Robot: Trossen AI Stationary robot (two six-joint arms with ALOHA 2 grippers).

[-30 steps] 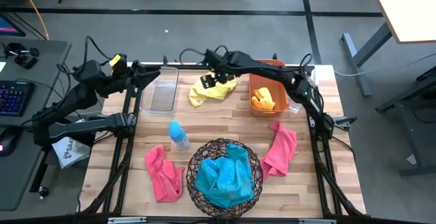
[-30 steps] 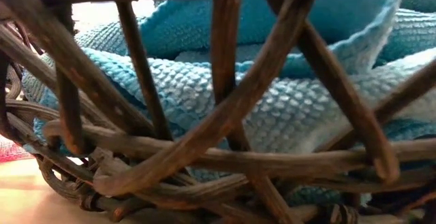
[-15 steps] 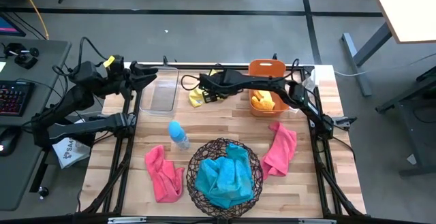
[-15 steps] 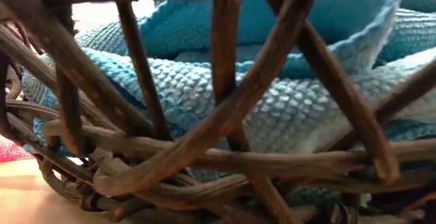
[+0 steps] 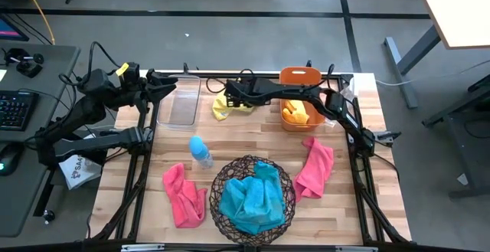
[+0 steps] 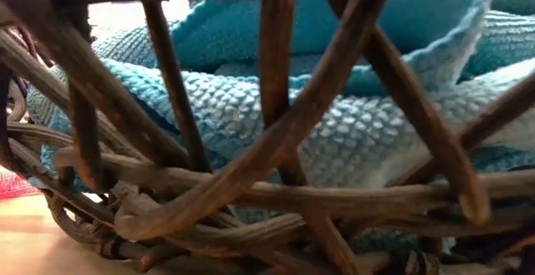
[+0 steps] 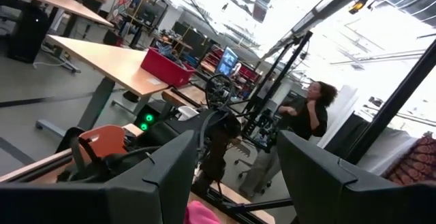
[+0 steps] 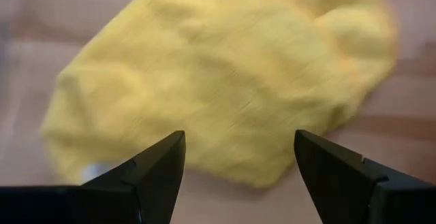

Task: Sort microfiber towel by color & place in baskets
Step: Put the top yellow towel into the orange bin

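Note:
A yellow towel (image 5: 222, 108) lies flat on the table between the clear tub (image 5: 181, 100) and the orange bin (image 5: 300, 80). It fills the right wrist view (image 8: 225, 81). My right gripper (image 5: 232, 97) (image 8: 238, 176) hovers open just above it, a finger on either side. A second yellow towel (image 5: 295, 114) lies in the orange bin. Teal towels (image 5: 253, 194) (image 6: 276, 124) fill the round wire basket (image 5: 217, 183). Two pink towels (image 5: 185, 194) (image 5: 314, 168) lie on the table beside the basket. My left gripper (image 5: 167, 83) (image 7: 238, 176) waits open and empty at the far left, by the tub.
A small light-blue bottle (image 5: 200, 151) stands between the tub and the wire basket. The basket's dark wires (image 6: 284, 141) fill the low view. A person (image 7: 310, 115) stands in the room beyond the table.
My right gripper has gone straight down, to low over the yellow towel. It stays open. The towel has not moved.

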